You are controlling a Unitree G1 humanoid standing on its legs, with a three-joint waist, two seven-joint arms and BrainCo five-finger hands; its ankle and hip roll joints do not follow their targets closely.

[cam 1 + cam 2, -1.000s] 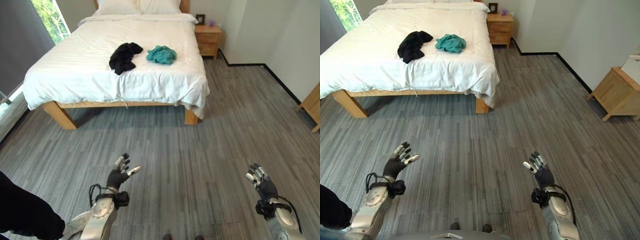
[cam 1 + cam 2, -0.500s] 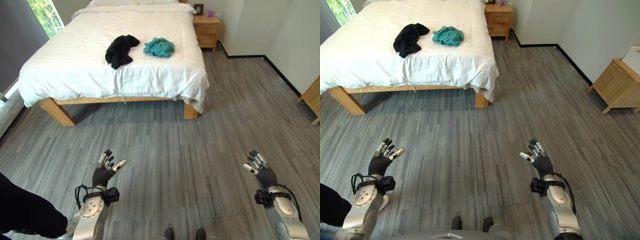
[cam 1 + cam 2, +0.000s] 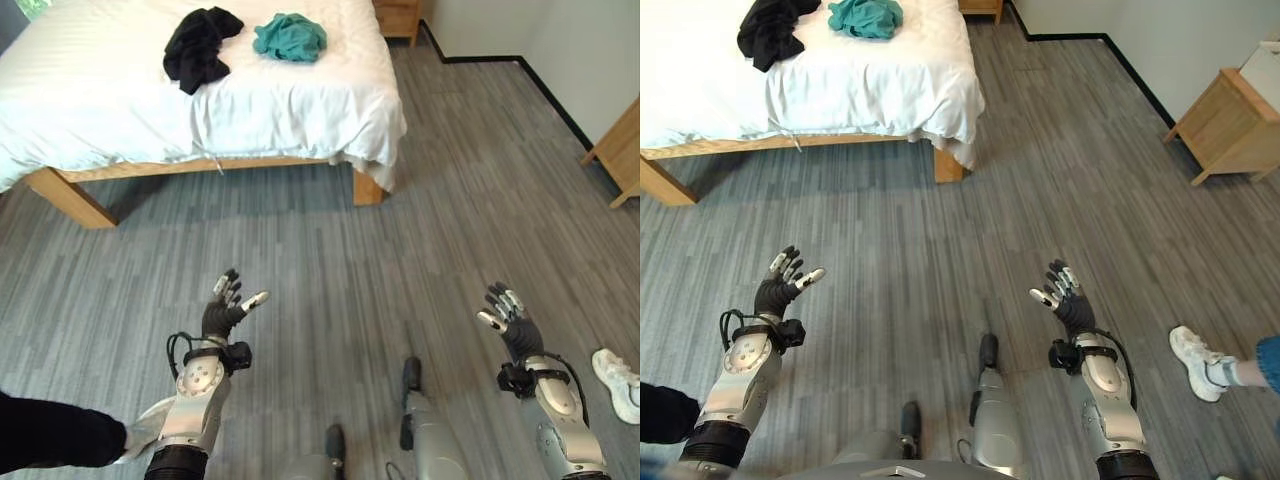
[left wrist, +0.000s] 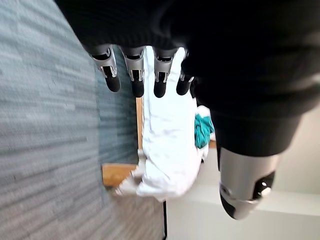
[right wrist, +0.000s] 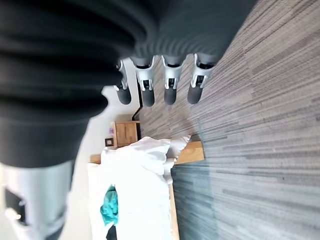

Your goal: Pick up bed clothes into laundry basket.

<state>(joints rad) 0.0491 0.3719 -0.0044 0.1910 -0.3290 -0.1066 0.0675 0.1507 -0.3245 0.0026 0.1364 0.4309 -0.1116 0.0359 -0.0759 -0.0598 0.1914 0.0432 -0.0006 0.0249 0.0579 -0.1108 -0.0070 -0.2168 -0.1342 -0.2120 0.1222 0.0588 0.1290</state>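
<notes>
Lying on the white bed (image 3: 120, 90): black garment (image 3: 198, 45) and, just beside it, teal garment (image 3: 290, 36), both well apart from the hands. Left hand (image 3: 224, 312) and right hand (image 3: 508, 322) raised over grey plank floor (image 3: 400, 240), fingers (image 4: 134, 80) apart, holding nothing. Person's white shoe (image 3: 1200, 362) at right.

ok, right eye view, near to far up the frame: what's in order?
Left hand and right hand, both open and empty, roughly level → bare floor → bed → black garment → teal garment.
</notes>
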